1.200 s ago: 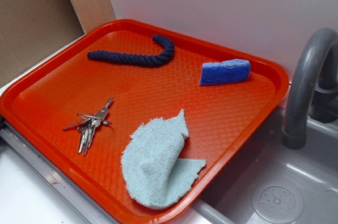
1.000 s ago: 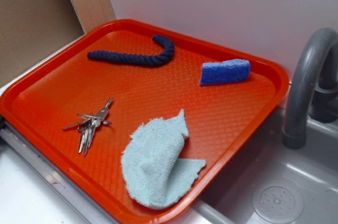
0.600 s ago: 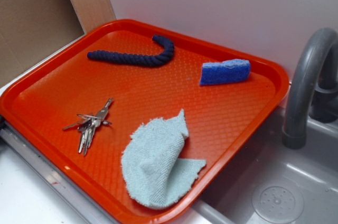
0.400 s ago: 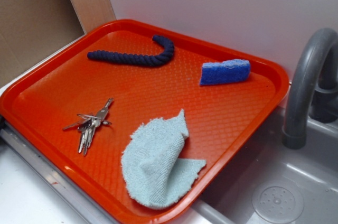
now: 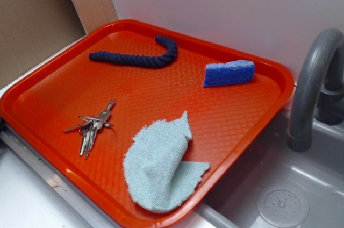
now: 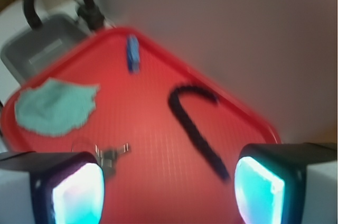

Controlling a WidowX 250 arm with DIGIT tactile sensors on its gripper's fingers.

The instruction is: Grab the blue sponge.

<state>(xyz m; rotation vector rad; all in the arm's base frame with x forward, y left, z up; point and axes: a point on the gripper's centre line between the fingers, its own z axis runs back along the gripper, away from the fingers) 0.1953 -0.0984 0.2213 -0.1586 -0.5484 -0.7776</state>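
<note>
The blue sponge (image 5: 229, 73) lies on the orange tray (image 5: 258, 126) near its far right corner, its paler scrub layer along the top edge. In the wrist view the sponge (image 6: 133, 53) is small and far off, near the tray's far rim. My gripper (image 6: 169, 192) is open and empty, its two pads (image 6: 79, 195) wide apart above the tray's near side, well away from the sponge. In the exterior view only a dark bit of the arm shows at the top left corner.
A dark navy rope (image 5: 137, 57) curves across the tray's back. A bunch of keys (image 5: 91, 127) lies at front left, a pale blue-green cloth (image 5: 161, 166) at front. A grey faucet (image 5: 312, 88) and sink (image 5: 279, 201) stand to the right. A white wall runs behind.
A dark part of the arm has come into the exterior view at the top left corner. The objects on the tray have not moved.
</note>
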